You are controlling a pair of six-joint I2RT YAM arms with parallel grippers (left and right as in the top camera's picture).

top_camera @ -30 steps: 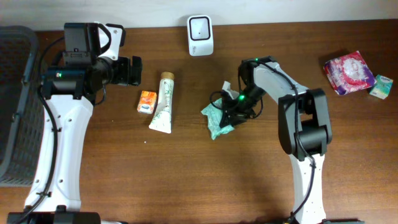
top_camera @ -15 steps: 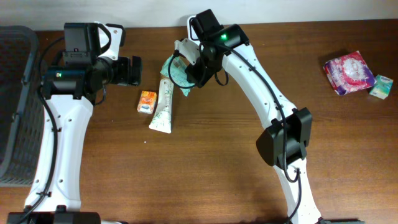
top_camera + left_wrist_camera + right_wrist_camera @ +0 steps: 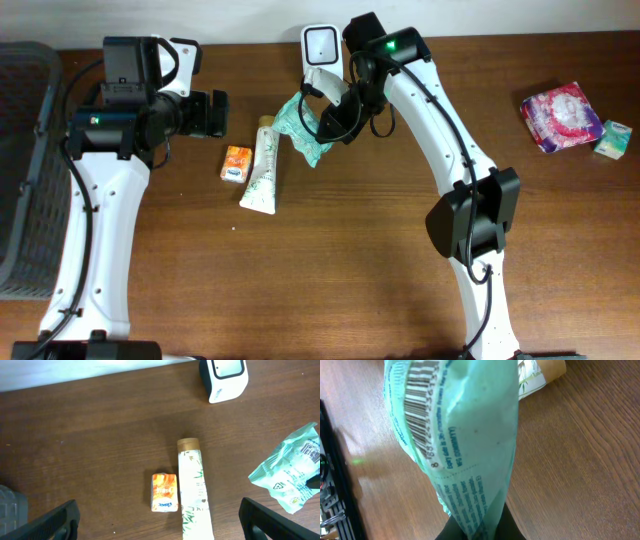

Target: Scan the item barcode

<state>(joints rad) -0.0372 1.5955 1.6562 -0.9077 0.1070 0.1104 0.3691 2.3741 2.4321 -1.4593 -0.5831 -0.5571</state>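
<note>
Clamping one pale green packet (image 3: 298, 128) by its crimped end, the right gripper (image 3: 327, 118) holds it in the air with jaws pressed together on the film. It hangs just in front of the single white scanner (image 3: 322, 44) and above the cap end of a tube (image 3: 262, 166). Up close in the right wrist view, the packet's barcode (image 3: 419, 414) runs along its upper left edge, with a row of digits beside it.

The left gripper (image 3: 213, 113) hovers off to the side with its fingers (image 3: 56, 520) spread wide and nothing between them. Below it lie one cream tube printed with leaves and one small orange tissue pack (image 3: 236, 163), side by side but not touching.

Well apart at the table's right end sit two more items, a pink floral pack (image 3: 561, 116) and a small teal pack (image 3: 613, 139). One dark mesh basket (image 3: 25, 170) stands at the left edge.

The surface is a brown wood-grain table (image 3: 340, 280), backed by a white wall (image 3: 470, 15).
</note>
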